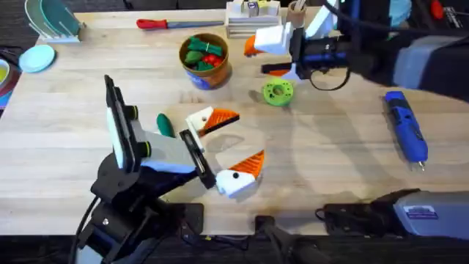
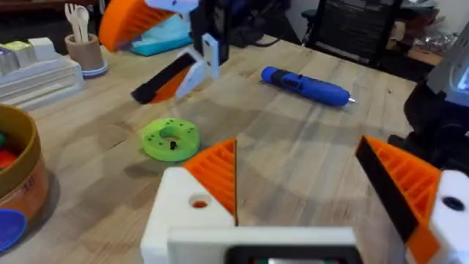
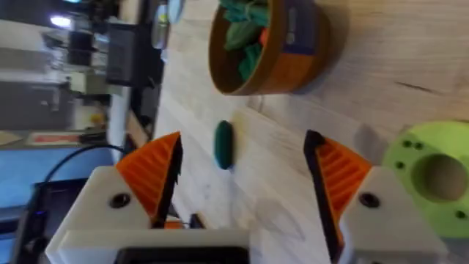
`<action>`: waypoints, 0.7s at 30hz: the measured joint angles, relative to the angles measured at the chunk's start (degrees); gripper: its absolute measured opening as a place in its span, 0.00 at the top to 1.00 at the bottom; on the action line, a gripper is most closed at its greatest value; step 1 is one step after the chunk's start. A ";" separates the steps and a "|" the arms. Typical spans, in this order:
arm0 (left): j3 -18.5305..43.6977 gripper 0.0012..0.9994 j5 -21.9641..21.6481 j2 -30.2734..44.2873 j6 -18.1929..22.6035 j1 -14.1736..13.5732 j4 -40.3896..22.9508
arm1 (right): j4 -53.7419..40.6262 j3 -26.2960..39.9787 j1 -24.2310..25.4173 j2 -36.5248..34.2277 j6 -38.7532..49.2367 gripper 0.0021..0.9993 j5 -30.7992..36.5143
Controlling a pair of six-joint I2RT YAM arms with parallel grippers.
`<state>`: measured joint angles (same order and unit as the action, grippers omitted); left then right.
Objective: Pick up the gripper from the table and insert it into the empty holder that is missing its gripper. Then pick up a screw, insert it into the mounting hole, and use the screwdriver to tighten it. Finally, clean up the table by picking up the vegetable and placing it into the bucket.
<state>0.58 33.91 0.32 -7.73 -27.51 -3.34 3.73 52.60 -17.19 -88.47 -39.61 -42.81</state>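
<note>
The vegetable (image 1: 165,125), dark green and oblong, lies on the bench (image 1: 330,139) in the overhead view, just beside the left arm's white body and short of the left end effector (image 1: 233,147). That end effector sits low over the bench near the middle, its two orange-tipped white fingers spread wide apart with bare wood between them. The bucket (image 1: 204,59) stands farther back, already holding green and red toy pieces. Near it lies a lime-green ring-shaped disc (image 1: 278,92), and the right end effector (image 1: 265,57) hangs above the bench just behind that disc. The screwdriver (image 1: 405,126) lies flat far to the right, well apart from everything else. A slim red-handled tool (image 1: 172,24) rests along the back edge.

From the left wrist, the left arm's own orange fingers (image 2: 220,172) stand apart at the frame's edge. Beyond them lie the green disc (image 2: 170,138) and the blue screwdriver (image 2: 306,85), with the right end effector (image 2: 157,55) hanging above the disc. The bucket's wall (image 2: 22,176) shows at the side, and a tan cup (image 2: 83,53) of utensils stands behind.

From the right wrist, the right end effector (image 3: 245,191) is open, nothing between its ribbed orange pads (image 3: 157,172). The vegetable (image 3: 223,144) lies in the gap's line of sight, the bucket (image 3: 267,45) close by, the green disc (image 3: 432,176) beside one finger
</note>
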 joint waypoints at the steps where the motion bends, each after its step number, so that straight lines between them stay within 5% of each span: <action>1: 0.00 0.01 0.00 -0.02 0.00 0.00 0.00 | -5.01 1.35 -0.36 0.96 3.74 0.06 2.70; 6: 0.00 0.01 0.00 0.00 0.00 0.00 -0.02 | -19.24 7.02 -4.50 3.85 18.41 0.06 19.64; 13: 0.00 0.01 0.00 -0.01 0.00 0.00 -0.01 | -25.82 7.75 -14.01 1.72 32.71 0.06 39.91; 21: 0.00 0.01 0.00 -0.01 0.00 0.00 -0.02 | -25.65 7.75 -16.44 -4.06 36.89 0.40 49.31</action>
<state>0.58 33.91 0.31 -7.73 -27.51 -3.36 -21.91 60.36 -33.63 -92.53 -2.72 6.50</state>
